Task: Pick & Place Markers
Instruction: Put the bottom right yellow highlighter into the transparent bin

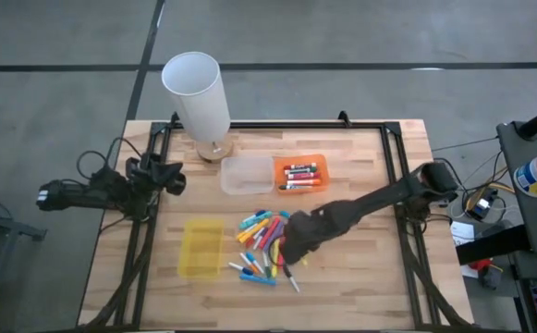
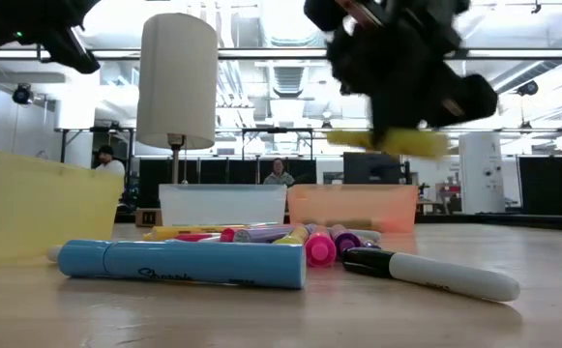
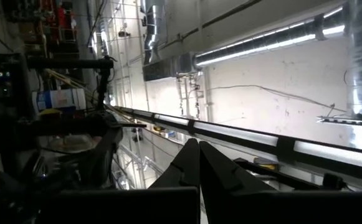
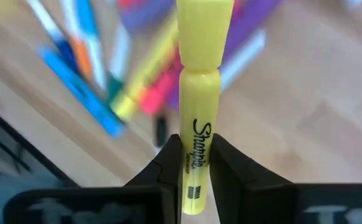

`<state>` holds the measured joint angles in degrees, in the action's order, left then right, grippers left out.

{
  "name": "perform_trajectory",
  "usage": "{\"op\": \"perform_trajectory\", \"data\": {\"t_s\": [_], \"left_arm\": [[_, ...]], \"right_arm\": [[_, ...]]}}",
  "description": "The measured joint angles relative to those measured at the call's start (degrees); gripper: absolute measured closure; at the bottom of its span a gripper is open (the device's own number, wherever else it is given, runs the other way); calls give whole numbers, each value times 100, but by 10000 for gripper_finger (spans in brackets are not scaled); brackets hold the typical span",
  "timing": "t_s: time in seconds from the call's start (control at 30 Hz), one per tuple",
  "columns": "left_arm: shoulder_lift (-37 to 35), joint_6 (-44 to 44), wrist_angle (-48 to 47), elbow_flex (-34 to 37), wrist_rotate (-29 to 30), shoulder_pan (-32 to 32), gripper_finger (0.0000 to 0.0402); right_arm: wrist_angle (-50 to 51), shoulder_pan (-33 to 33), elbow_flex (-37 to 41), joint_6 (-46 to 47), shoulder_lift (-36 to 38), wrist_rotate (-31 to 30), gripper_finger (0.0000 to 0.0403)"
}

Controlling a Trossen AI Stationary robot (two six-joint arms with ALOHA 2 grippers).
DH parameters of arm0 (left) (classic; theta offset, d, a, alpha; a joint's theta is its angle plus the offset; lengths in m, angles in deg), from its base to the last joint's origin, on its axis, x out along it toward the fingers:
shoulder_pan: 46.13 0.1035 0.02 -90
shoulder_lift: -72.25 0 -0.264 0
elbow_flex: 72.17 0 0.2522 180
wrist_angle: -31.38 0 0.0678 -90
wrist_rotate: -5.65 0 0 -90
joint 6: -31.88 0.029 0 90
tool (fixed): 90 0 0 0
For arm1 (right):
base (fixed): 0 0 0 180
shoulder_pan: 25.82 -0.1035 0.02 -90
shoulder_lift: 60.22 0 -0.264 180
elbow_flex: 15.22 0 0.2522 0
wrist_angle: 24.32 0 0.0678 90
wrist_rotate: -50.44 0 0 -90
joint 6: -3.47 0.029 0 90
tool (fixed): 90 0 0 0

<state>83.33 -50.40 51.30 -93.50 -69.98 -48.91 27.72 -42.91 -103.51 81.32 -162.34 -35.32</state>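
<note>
1. A yellow marker (image 4: 196,93) is clamped between the fingers of the right gripper (image 4: 195,163) and held above the marker pile (image 1: 261,242) at mid-table.
2. The left gripper (image 3: 199,163) is kept closed, empty, off the table's left edge.

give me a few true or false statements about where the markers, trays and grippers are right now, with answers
1. The right gripper is shut on a yellow marker. True.
2. That yellow marker lies flat on the table. False: in the low view it hangs clear above the wood.
3. The orange tray has markers in it. True.
4. The yellow tray is full of markers. False: no markers show in it.
5. The left gripper is over the marker pile. False: it is shut and parked off the table's left edge.
</note>
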Motion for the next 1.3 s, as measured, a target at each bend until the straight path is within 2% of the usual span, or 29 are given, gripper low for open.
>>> {"op": "perform_trajectory", "data": {"t_s": [0.1, 0.2, 0.33, 0.47, 0.7, 0.83, 1.1, 1.3], "left_arm": [[135, 256, -11, -155, -25, 1, 387], [408, 429, -16, -383, -154, -1, 356], [1020, 441, -41, -701, -326, -1, 302], [1708, 381, -144, -1040, -508, 0, 273], [2788, 487, -274, -1744, -932, -1, 269], [3321, 873, -344, -2148, -1132, 1, 269], [3829, 1747, -406, -2804, -1452, 1, 269], [4074, 2279, -1321, -3218, -1472, -1, 269]], "right_arm": [[-166, 48, 0, 132, 266, -426, 358], [-578, 135, 0, 184, 532, -719, 358], [-1289, 285, 0, 135, 817, -1258, 358], [-2139, 459, -65, -204, 974, -1490, 358], [-2578, 705, -780, -892, 891, -1669, 358], [-2556, 801, -1270, -1215, 688, -1645, 358], [-2553, 836, -1613, -1315, 550, -1468, 358], [-2846, 839, -1610, -1327, 555, -1468, 358]]}}
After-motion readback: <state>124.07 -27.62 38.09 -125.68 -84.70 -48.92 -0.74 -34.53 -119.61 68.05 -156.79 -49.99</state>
